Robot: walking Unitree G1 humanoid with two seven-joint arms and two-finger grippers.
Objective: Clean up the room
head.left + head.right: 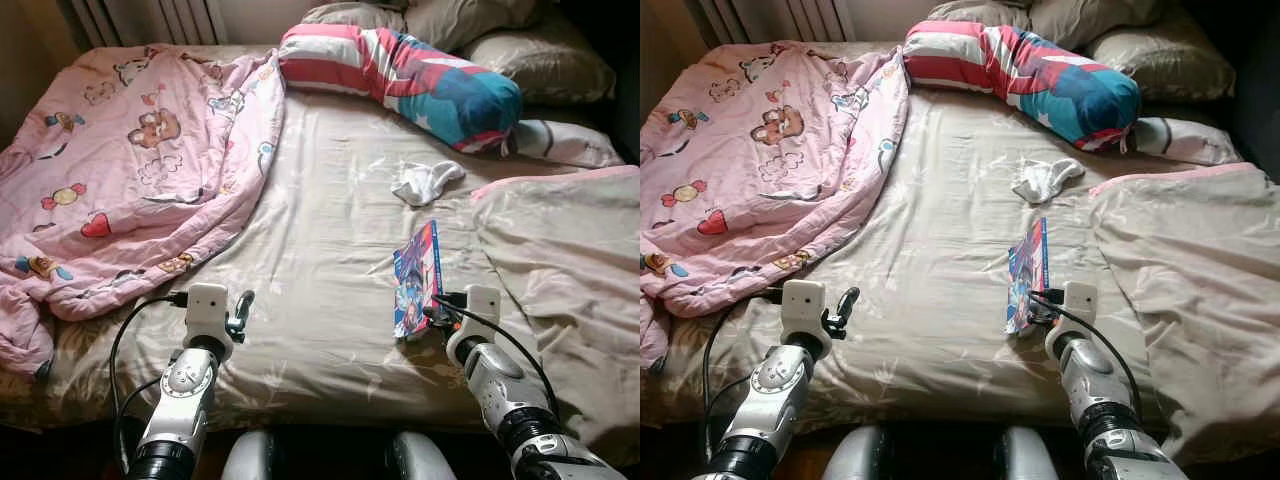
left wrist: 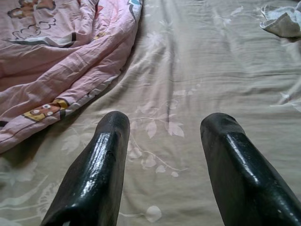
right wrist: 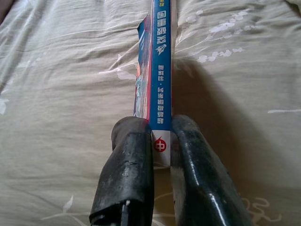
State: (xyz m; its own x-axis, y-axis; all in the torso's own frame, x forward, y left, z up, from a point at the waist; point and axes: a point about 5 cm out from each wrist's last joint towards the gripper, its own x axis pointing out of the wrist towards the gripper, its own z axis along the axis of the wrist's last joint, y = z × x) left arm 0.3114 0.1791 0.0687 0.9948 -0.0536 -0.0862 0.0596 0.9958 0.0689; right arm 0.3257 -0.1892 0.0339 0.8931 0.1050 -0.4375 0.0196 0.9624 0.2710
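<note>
A thin blue comic book stands on edge on the beige bed sheet, right of centre. My right gripper is shut on its near end; in the right wrist view the two fingers pinch the book's spine. My left gripper hovers open over bare sheet at the near left, its fingers spread with nothing between them. A crumpled white sock lies further up the bed. A pink cartoon-print blanket is bunched over the left side.
A striped red, white and teal bolster lies across the head of the bed, with beige pillows behind it. A beige duvet covers the right side. A curtain hangs at the back left.
</note>
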